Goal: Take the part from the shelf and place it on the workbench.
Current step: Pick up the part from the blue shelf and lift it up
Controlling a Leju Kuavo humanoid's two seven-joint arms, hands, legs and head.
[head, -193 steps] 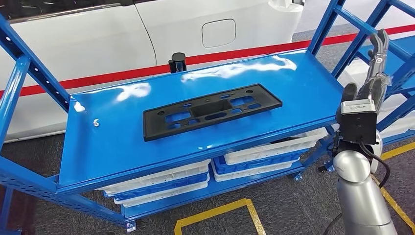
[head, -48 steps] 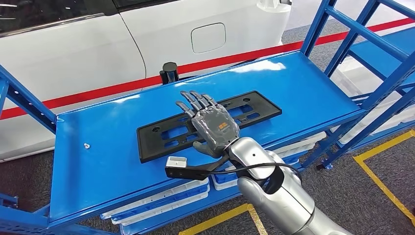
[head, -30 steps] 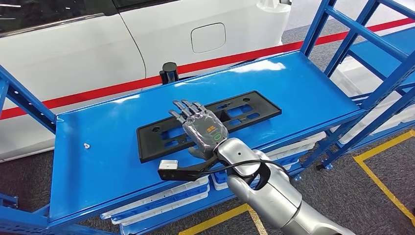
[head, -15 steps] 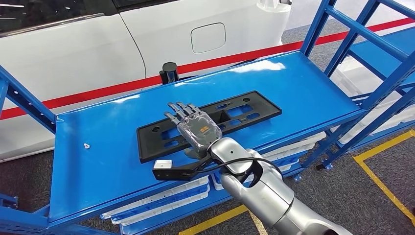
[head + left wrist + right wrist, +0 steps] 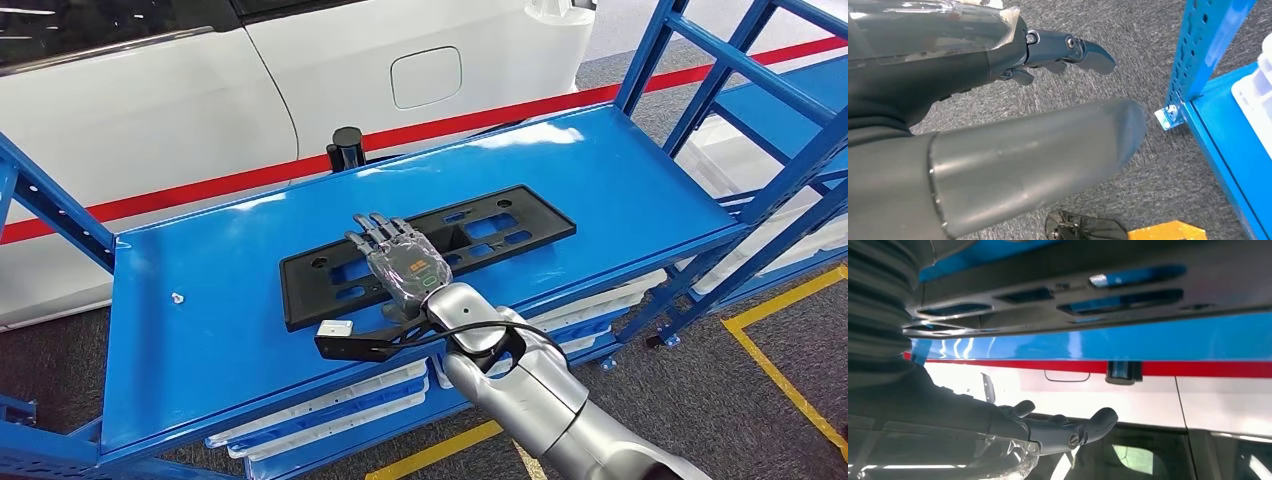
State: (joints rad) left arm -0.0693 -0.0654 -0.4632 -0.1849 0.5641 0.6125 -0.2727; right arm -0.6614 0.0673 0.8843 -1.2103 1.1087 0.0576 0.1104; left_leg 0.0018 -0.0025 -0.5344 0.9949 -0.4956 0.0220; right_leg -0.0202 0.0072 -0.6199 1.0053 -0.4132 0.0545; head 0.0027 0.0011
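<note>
**Right hand over part, no grip yet**

Fingers of the right hand are spread and nearly straight, lying flat over the middle of the part; nothing is held. In the right wrist view the fingers stand apart from the part with a gap between, so the hand hovers over it or at most touches lightly; I can't tell which from the head view.

Part: a long black slotted plate, lying flat on the top board of the blue shelf. Its long axis runs across the shelf, left-near to right-far, roughly parallel to the front edge. The hand crosses that axis from the near long edge, fingers pointing to the far edge, thumb on the near side.

Left hand hangs low by the floor beside the shelf leg, fingers loose, holding nothing. Right hand is far nearer the part, so it's the one for the pick.

Judgement: step is the grasp. The plate is thin and flat on the board, so fingers likely need to hook the far edge or a slot, with the thumb under the near edge. Risk: it slides on the glossy board instead of lifting.
</note>
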